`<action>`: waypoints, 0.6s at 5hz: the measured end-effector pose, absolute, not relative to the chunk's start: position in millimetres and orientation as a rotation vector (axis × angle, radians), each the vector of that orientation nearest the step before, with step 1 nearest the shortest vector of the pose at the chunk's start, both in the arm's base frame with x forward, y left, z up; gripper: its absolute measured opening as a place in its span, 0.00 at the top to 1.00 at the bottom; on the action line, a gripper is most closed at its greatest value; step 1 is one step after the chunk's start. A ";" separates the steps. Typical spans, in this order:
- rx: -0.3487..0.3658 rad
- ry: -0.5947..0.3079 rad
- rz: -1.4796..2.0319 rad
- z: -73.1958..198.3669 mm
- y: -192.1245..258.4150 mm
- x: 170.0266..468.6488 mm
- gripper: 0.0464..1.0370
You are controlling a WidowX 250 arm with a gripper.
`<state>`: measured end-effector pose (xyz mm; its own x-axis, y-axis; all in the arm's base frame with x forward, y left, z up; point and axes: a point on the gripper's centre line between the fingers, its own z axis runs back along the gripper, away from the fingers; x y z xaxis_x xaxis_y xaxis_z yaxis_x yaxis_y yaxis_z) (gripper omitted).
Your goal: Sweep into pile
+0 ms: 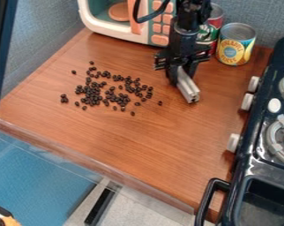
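Note:
Many small black beans [94, 93] lie scattered over the left half of the wooden counter, denser in the middle with several strays around the edges. The black gripper [178, 78] hangs down at the counter's upper centre, to the right of the beans and apart from them. It is shut on a grey metal bar [188, 88], which slants down toward the lower right, close to the counter surface. The bar's upper end is hidden between the fingers.
A toy microwave [126, 20] stands at the back left. Cans, among them a yellow and blue one [236, 44], stand behind the gripper to the right. A black toy stove [250, 163] with white knobs borders the right side. The counter's front edge [91, 160] runs diagonally below.

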<state>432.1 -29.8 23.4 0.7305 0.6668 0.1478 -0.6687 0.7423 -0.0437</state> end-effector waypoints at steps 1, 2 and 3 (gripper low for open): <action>-0.043 -0.119 0.733 32.5 -40.4 434.0 0.65; -0.077 -0.058 0.713 55.1 -41.9 435.9 0.65; 0.004 0.014 0.643 74.1 -23.8 426.9 0.65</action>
<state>426.9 -23.8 74.1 0.8002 0.5996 -0.0115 -0.5996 0.8003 0.0077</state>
